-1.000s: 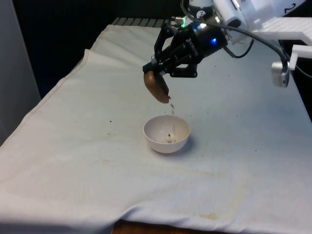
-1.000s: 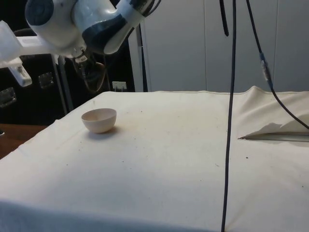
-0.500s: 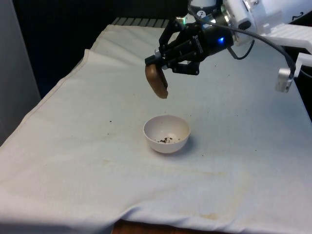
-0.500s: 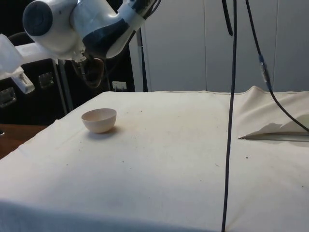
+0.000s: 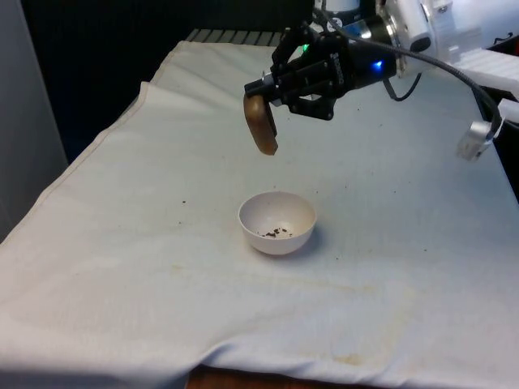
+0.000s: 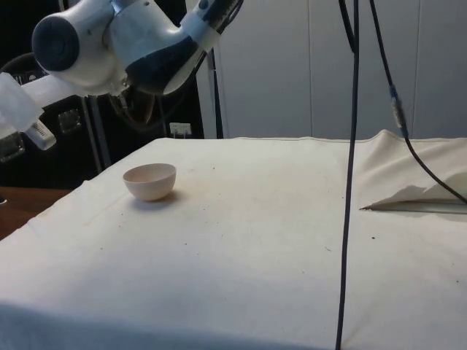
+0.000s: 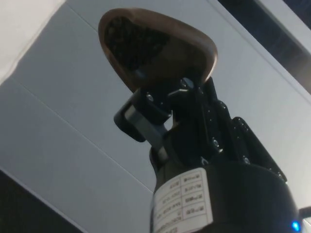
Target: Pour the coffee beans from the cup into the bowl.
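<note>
Pincer (image 5: 268, 96) pinches brown cup (image 5: 261, 124), tipped mouth-down above white bowl (image 5: 276, 223). A few coffee beans (image 5: 278, 232) lie in the bowl on the table (image 5: 122, 243).

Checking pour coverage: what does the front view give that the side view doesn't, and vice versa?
Front alone looks into the bowl, where coffee beans lie at the bottom, and has the gripper shut on the tipped brown cup above it. Side alone gives dangling black cables. Both share the bowl standing on the white cloth.
</note>
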Motion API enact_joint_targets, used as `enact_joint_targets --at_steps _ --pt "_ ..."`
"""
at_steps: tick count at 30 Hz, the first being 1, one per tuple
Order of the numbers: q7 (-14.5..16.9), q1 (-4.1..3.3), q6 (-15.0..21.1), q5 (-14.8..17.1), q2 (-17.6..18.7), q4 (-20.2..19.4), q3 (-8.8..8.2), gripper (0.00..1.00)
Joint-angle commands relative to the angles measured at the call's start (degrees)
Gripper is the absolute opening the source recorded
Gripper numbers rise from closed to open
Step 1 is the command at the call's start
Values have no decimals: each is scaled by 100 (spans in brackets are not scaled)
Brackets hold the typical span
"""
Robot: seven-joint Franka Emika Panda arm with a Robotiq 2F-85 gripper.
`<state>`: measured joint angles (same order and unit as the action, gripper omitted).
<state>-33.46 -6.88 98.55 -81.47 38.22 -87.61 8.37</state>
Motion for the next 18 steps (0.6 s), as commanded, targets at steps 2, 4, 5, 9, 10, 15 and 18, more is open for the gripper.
enact_joint_targets --at_steps 2,4,5,9,10,15,18 --pt "-6 -40 -126 -120 34 17 11 0" --pt "-17 -52 -241 -241 63 23 69 0" --pt "-17 -52 -241 -241 63 23 69 0" --pt "-34 -63 -470 -441 132 40 189 0" --pt "-40 -63 -521 -481 149 46 218 0" --pt "-46 -63 -756 -699 235 69 350 0" --pt "-57 -69 -928 -854 309 86 435 0"
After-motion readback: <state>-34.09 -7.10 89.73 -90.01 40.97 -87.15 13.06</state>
